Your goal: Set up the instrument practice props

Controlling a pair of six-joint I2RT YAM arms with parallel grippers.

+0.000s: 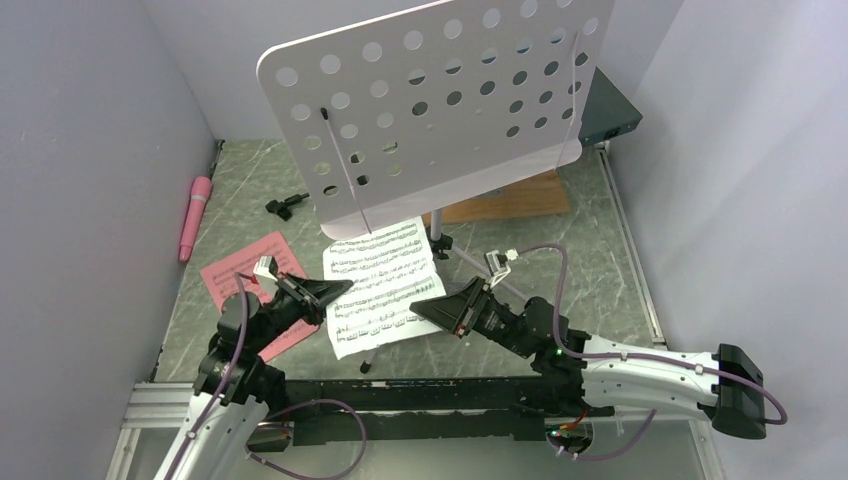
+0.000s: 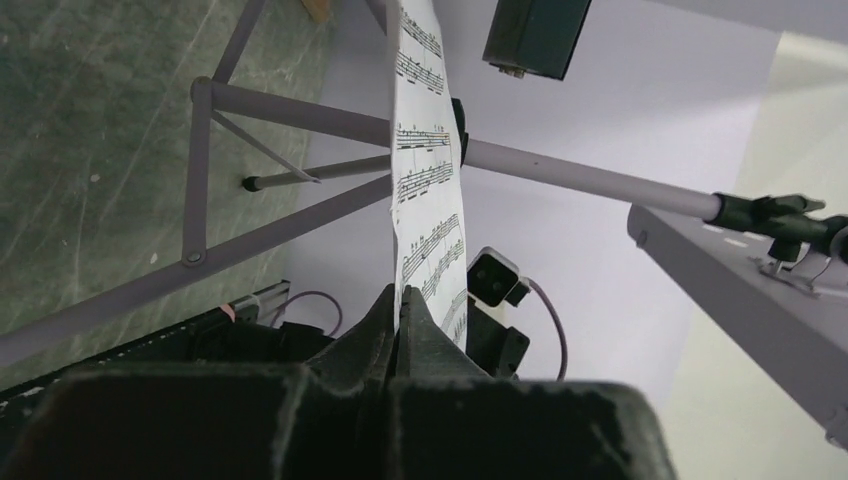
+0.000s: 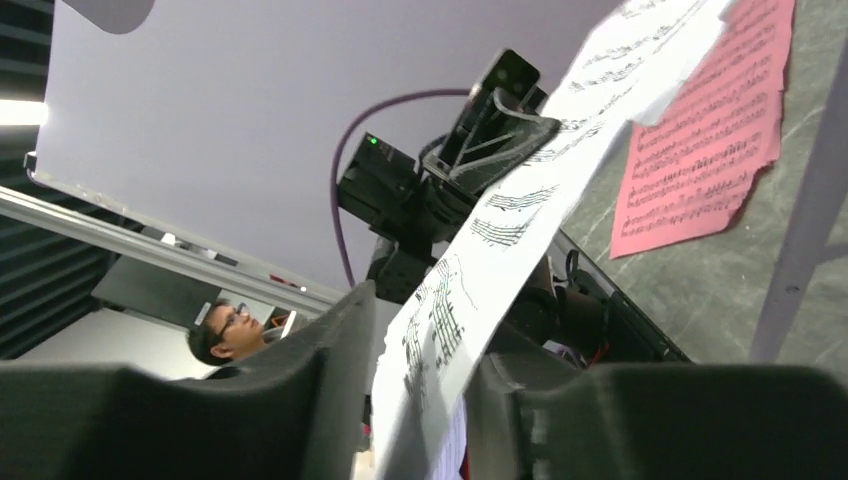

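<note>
The lavender desk (image 1: pixel 440 100) overhangs the white music sheet (image 1: pixel 380 285) by the near edge, tripod legs (image 2: pixel 300 115) beneath. Low, converging arms: left gripper (image 2: pixel 400 305) pinches 1 side; right gripper (image 1: pixel 418 305) straddles the other, grip unclear.

High rear overview, two close sideways-facing wrist views, sharing white sheet (image 1: pixel 380 290)
</note>
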